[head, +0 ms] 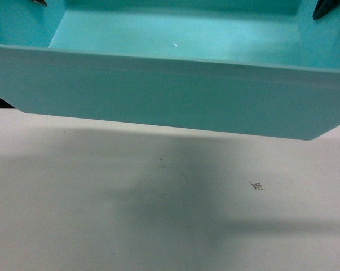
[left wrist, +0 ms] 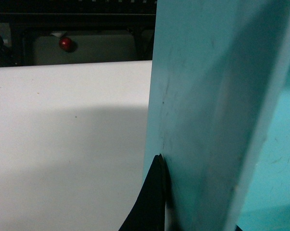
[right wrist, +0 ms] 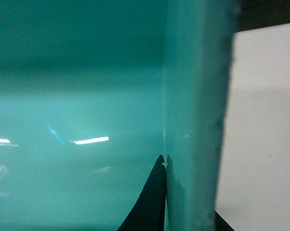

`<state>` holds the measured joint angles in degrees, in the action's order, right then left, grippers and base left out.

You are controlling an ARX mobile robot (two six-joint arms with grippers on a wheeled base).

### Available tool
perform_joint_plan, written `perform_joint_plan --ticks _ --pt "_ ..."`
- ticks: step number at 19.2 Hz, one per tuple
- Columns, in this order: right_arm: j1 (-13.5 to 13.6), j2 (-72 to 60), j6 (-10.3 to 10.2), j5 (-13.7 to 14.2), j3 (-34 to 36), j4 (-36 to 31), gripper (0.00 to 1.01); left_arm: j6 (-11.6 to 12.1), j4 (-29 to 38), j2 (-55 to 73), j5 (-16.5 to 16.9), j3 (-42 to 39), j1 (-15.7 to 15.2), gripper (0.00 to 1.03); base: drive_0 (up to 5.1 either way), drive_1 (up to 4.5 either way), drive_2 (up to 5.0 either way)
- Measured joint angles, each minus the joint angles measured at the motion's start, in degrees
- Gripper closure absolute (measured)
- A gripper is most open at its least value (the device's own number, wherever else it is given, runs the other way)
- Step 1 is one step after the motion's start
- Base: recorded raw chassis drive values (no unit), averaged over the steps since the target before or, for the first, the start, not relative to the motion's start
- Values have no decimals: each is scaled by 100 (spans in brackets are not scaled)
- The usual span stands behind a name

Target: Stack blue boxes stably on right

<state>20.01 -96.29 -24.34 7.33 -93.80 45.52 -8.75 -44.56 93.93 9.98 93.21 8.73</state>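
Note:
One light turquoise blue box (head: pixel 170 96) fills the top of the head view, open side up, and its shadow lies on the white table (head: pixel 102 226) below it. My left gripper (left wrist: pixel 197 211) is shut on the box's left end wall (left wrist: pixel 202 96), with one black finger outside and the other inside. My right gripper (right wrist: pixel 188 211) is shut on the right end wall (right wrist: pixel 195 96) in the same way. In the head view only dark fingertips (head: pixel 326 8) show at the upper corners. No other blue box is in view.
A small printed marker (head: pixel 257 186) lies on the table right of centre. Beyond the table's far edge in the left wrist view stands a dark frame with a red knob (left wrist: pixel 65 44).

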Motion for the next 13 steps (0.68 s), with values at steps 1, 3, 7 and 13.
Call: perform_joint_plan --ticks 1,3,7,13 --pt "-28 -50 33 0 -98 13 99 -7 2 0 28 0 0 101 0 0 0" --pt "-59 -118 151 22 -269 26 99 -57 -31 0 83 0 0 101 0 0 0" --pt "-59 -151 205 101 -391 105 99 -179 -83 -2 164 -57 35 101 0 0 0" --pt "-9 -149 210 168 -393 96 99 -254 -63 -24 63 -116 55 101 0 0 0"
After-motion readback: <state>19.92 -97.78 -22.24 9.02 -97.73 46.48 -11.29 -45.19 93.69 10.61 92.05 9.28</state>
